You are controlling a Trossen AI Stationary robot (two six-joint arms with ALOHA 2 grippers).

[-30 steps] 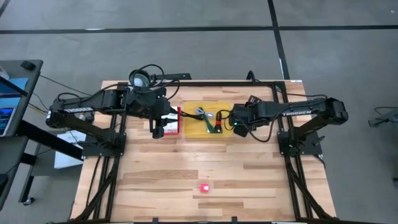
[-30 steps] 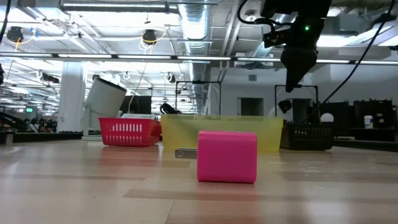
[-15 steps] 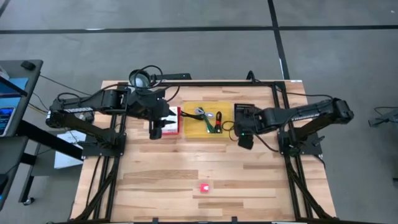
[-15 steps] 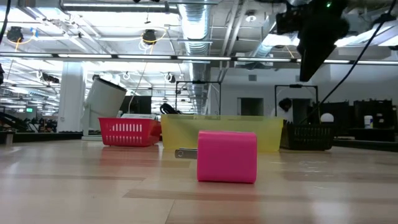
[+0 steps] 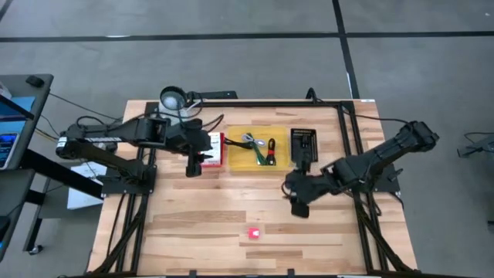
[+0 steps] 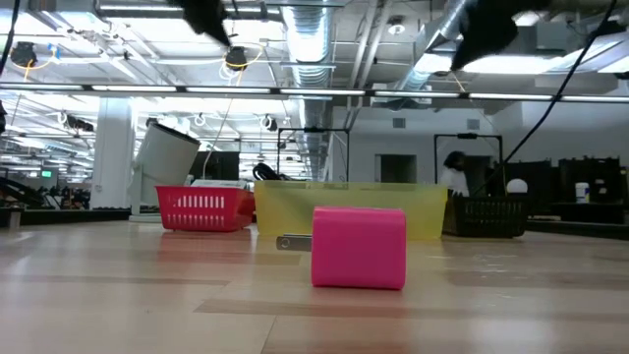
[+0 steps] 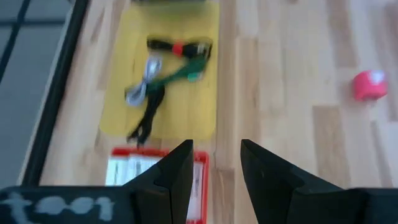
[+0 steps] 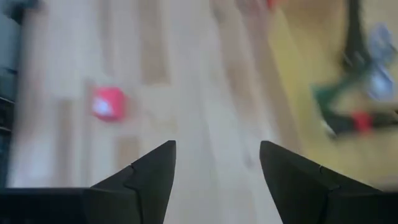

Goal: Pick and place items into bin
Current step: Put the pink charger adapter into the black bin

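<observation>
The small pink-red object lies on the table's near middle, and shows close up in the low view. Bundled green, black and white cables lie inside the yellow bin. No tiny black cube shows. My right gripper hangs open above the table between the bin and the pink-red object. My left gripper is open beside the red basket's near left corner. The left wrist view shows the yellow bin and the pink-red object beyond its fingers.
A black basket stands right of the yellow bin, and the red basket stands left of it. A white round thing with cables sits at the far edge. Bare wood lies around the pink-red object.
My right gripper has swung away from the yellow bin's right end, toward the table's near edge and the pink-red object. My left gripper has shifted a little toward the near edge, beside the red basket. None of the objects has moved.
</observation>
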